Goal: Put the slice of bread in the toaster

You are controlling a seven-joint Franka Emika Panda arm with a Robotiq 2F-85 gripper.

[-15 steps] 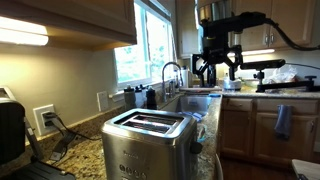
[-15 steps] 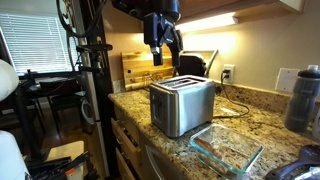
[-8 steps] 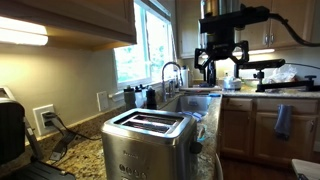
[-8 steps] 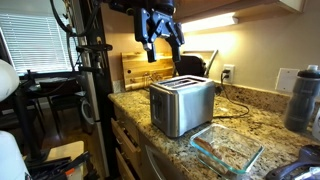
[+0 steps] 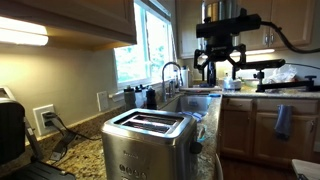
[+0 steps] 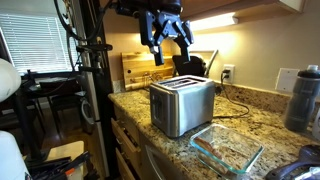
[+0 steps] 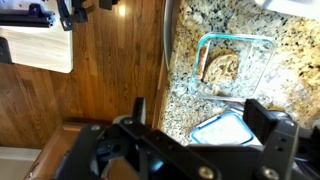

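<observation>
The brushed steel toaster (image 5: pixel 147 141) stands on the granite counter, seen in both exterior views (image 6: pixel 182 105), with its top slots empty. The slice of bread (image 7: pixel 220 67), a tan piece, lies inside a clear glass container (image 7: pixel 262 55) on the counter, seen from above in the wrist view. That container also shows beside the toaster in an exterior view (image 6: pixel 226 148). My gripper (image 5: pixel 218 64) hangs high in the air above the counter (image 6: pixel 166 47), well above the toaster. Its fingers are spread and hold nothing (image 7: pixel 197 102).
A blue-rimmed lid or container (image 7: pixel 222 128) lies near the glass one. A black appliance (image 6: pixel 190 66) and a wooden board (image 6: pixel 138 69) stand behind the toaster. A water bottle (image 6: pixel 304 100) is at the counter's end. A sink with faucet (image 5: pixel 175 76) lies beyond the toaster.
The gripper rose a little and turned at the wrist while staying high above the counter. Its fingers stayed open and empty. The toaster and container did not move.
</observation>
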